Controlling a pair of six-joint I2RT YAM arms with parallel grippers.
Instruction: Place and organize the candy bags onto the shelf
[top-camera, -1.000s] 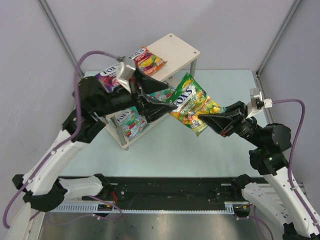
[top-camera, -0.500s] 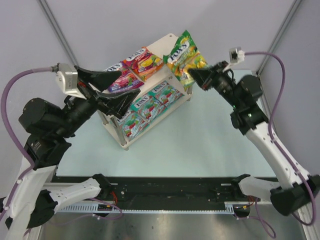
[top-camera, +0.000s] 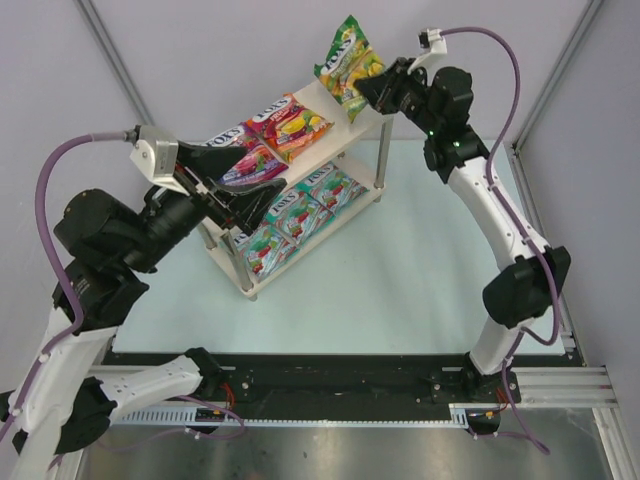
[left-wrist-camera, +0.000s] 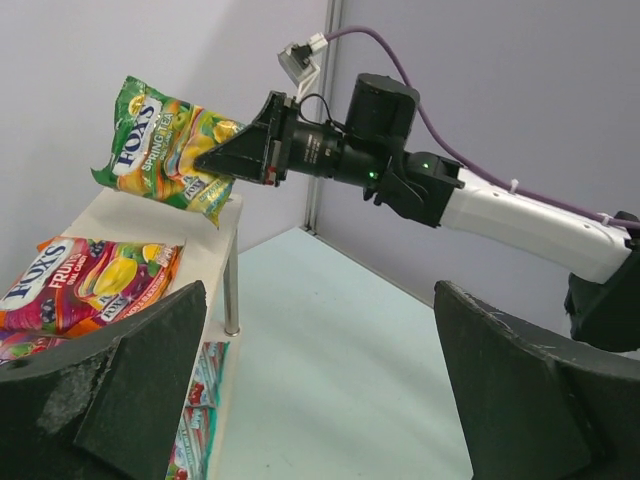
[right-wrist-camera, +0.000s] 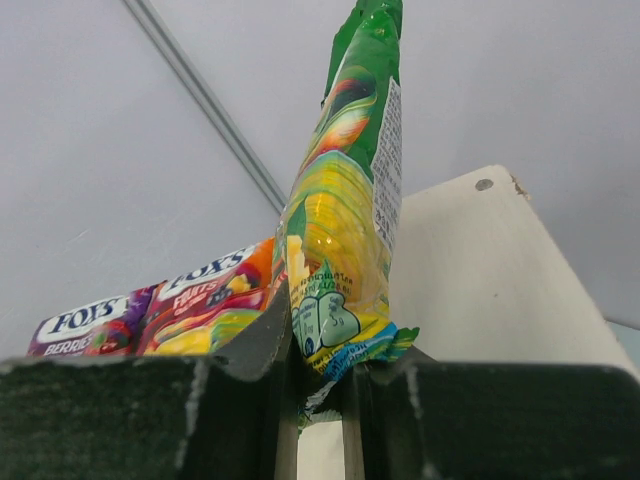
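My right gripper (top-camera: 372, 92) is shut on the bottom edge of a green-yellow candy bag (top-camera: 347, 66), held on edge above the far right end of the shelf's top board (top-camera: 372, 112). The bag also shows in the left wrist view (left-wrist-camera: 165, 146) and the right wrist view (right-wrist-camera: 345, 230). A red-orange bag (top-camera: 290, 124) and a purple bag (top-camera: 238, 158) lie flat on the top board. Several teal bags (top-camera: 300, 210) lie on the lower board. My left gripper (top-camera: 262, 198) is open and empty by the shelf's near left side.
The pale green table (top-camera: 400, 270) spreads in front of and right of the shelf. Grey walls with metal frame posts (top-camera: 555, 75) close the back and sides. The right arm (top-camera: 490, 210) reaches across the table's right side.
My right gripper has carried the green-yellow bag from mid-table back to above the shelf's far right end. My left gripper has drawn back from the shelf's top tier and risen.
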